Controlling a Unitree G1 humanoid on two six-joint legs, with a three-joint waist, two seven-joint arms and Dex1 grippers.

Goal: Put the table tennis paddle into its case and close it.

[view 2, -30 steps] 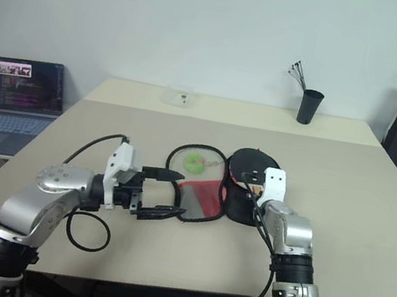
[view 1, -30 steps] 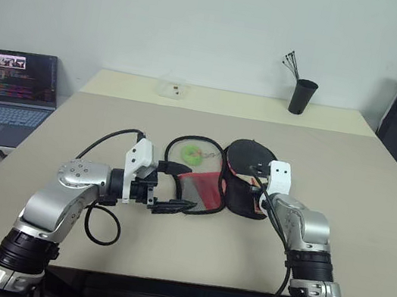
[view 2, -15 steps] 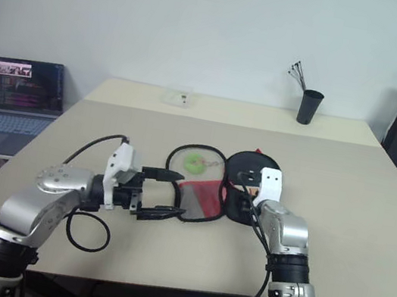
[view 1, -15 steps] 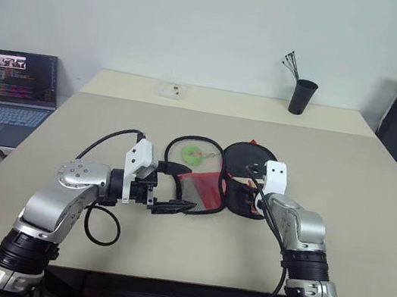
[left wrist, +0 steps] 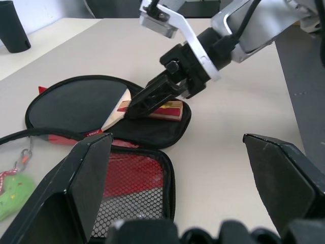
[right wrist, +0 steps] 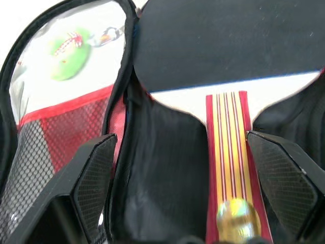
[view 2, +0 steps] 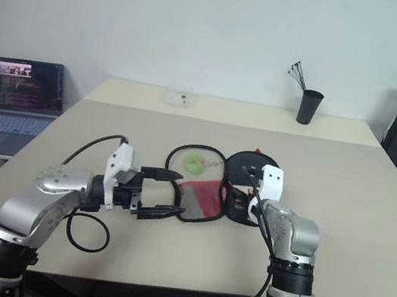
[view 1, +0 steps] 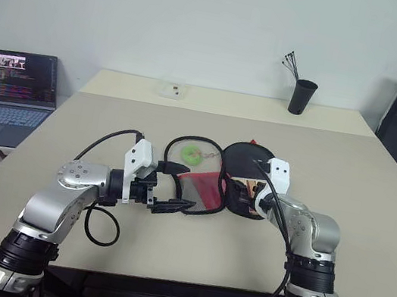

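The table tennis paddle (left wrist: 96, 101) lies in the open case (left wrist: 152, 132), its flap beside the left gripper (view 1: 172, 188); both grippers are spread, the right gripper (left wrist: 133, 109) over the handle.

right claw (left wrist: 133, 109) now spread open, still over paddle handle (right wrist: 226, 152)

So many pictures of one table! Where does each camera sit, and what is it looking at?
Left and right eye views: two head cameras side by side, looking down over both arms at the open case holding the table tennis paddle.
Left wrist view: on the left arm's wrist, looking between its own open fingers at the right gripper by the paddle handle.
Right wrist view: on the right arm's wrist, looking between its open fingers at the handle.
Shared by all: the paddle lying in the case.
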